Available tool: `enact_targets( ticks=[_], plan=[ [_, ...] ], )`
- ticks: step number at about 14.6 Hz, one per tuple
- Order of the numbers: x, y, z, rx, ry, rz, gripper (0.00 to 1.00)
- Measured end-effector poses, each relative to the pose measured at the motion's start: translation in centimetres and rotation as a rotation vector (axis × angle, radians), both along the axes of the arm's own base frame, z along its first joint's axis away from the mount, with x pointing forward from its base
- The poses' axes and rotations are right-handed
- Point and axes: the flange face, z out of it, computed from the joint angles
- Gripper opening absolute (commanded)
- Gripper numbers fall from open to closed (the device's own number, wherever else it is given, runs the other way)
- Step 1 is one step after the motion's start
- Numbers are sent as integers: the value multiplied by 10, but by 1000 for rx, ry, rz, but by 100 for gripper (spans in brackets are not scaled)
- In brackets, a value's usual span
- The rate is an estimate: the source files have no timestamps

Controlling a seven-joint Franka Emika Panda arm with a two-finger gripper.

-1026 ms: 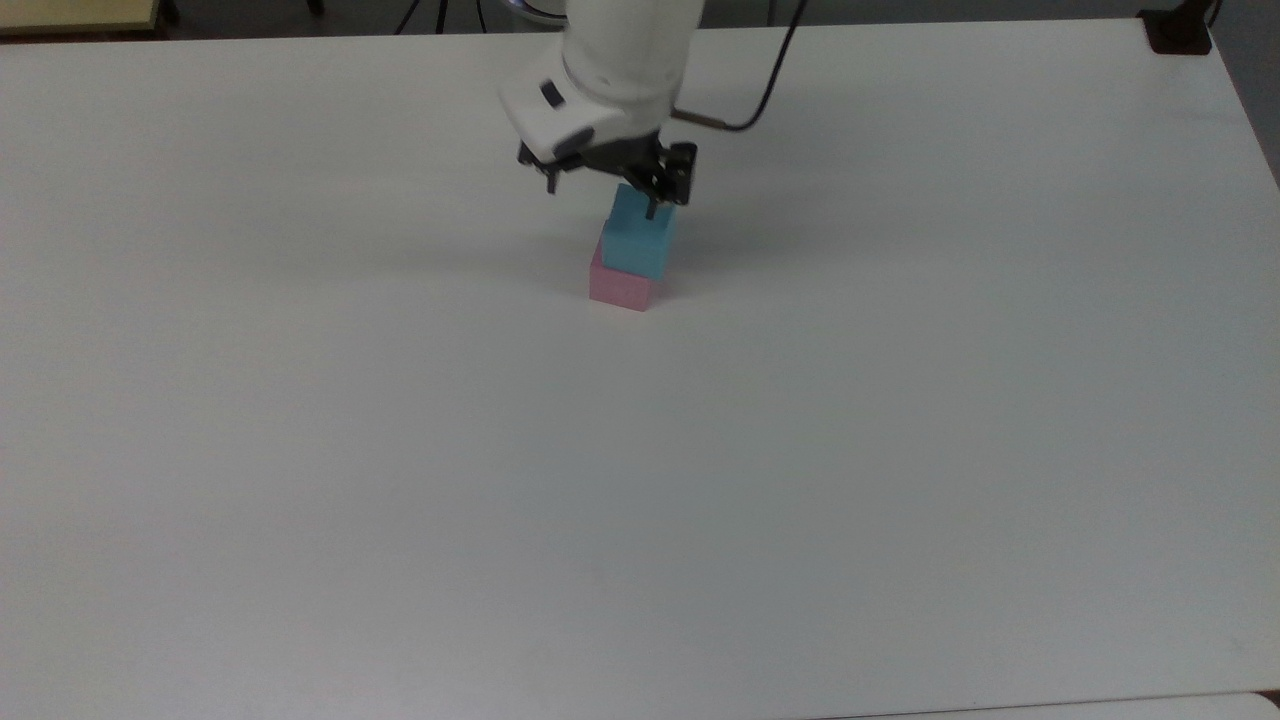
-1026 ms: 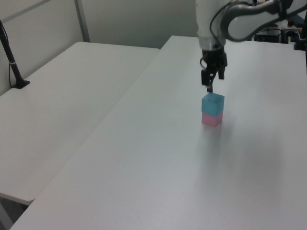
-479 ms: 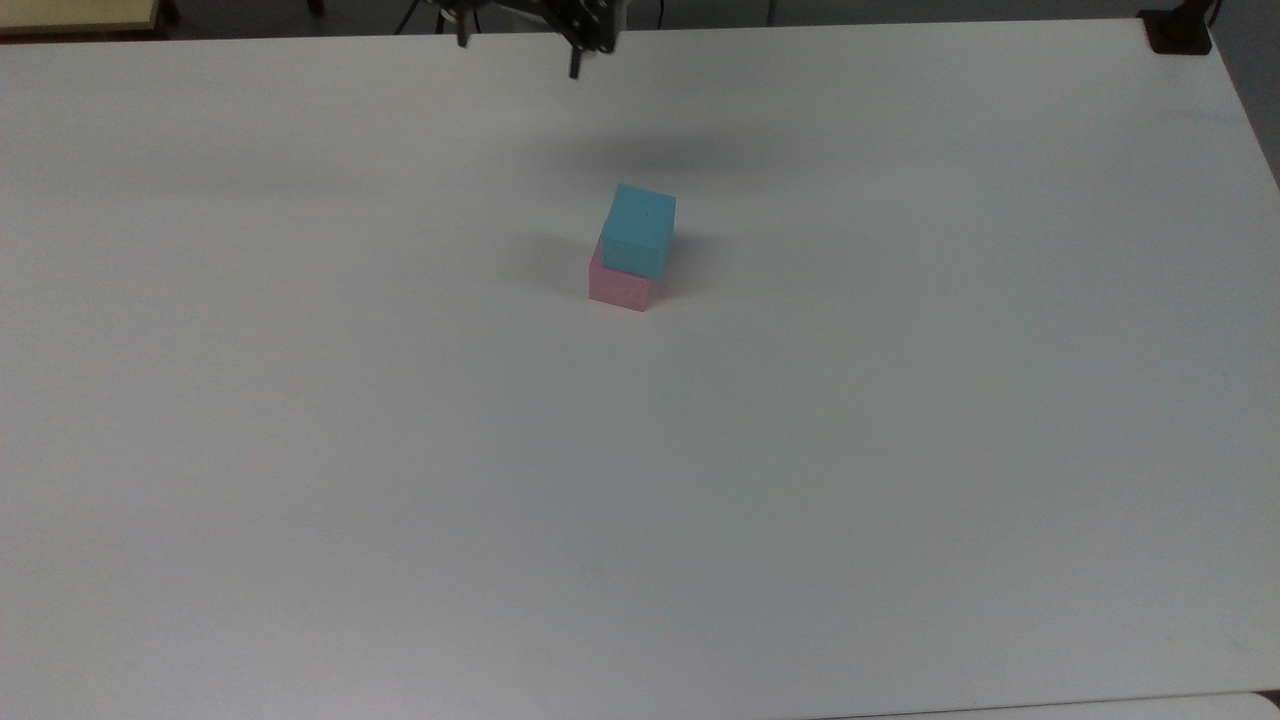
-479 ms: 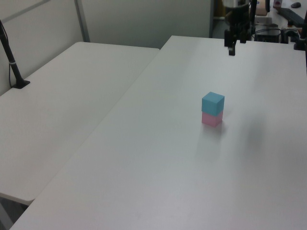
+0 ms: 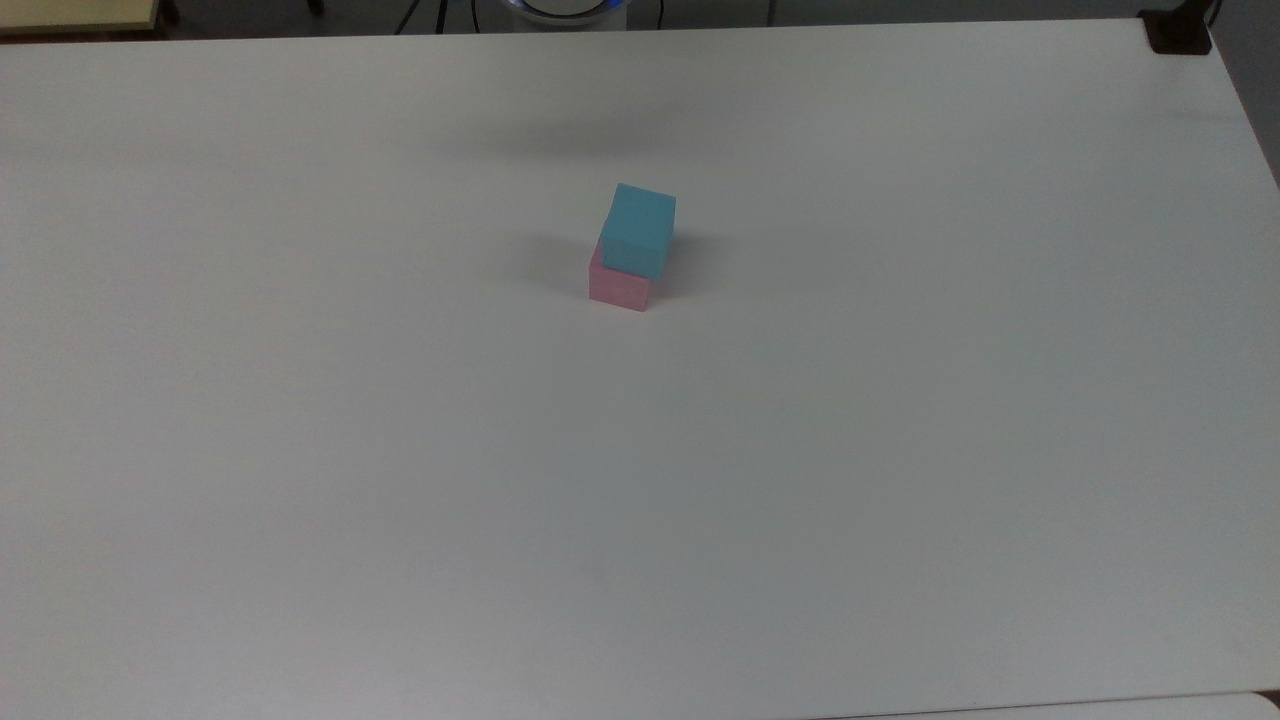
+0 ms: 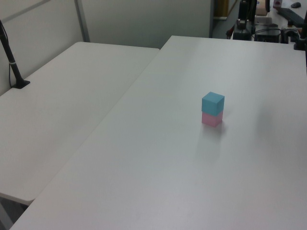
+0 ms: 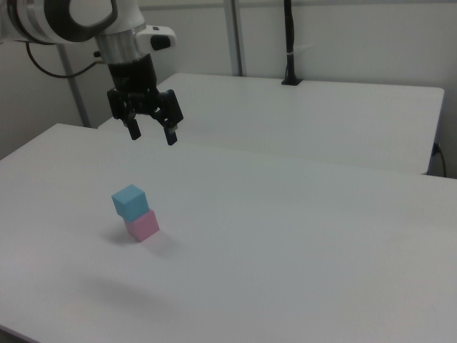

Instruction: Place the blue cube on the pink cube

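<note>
White table (image 5: 900, 450) spreads wide under me, matte and plain; a second white table (image 7: 343, 107) stands beyond it in the right view, with a black pole (image 7: 288, 43) rising at its far edge. My white arm (image 7: 71, 18) enters from the right view's upper left. My gripper (image 7: 151, 134) hangs in the air above the table, well apart from the cubes, fingers pointing down, jaws spread with nothing between them. The blue cube (image 5: 638, 230) sits on top of the pink cube (image 5: 620, 285), touching it, the pair standing free on the table. In the top view the blue one is turned slightly against the pink one below, corners not quite matched. In the left view the stack (image 6: 213, 109) stands upright, blue over pink.
</note>
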Motion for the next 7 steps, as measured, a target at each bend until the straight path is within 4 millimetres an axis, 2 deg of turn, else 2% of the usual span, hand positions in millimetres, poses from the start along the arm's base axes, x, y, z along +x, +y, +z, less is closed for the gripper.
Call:
enact_targets(
  ticks=[3,7],
  plan=[
    [3,-7,10,1,-22,-6,100],
    [11,-6,11,16,-29,-7,100]
  ],
)
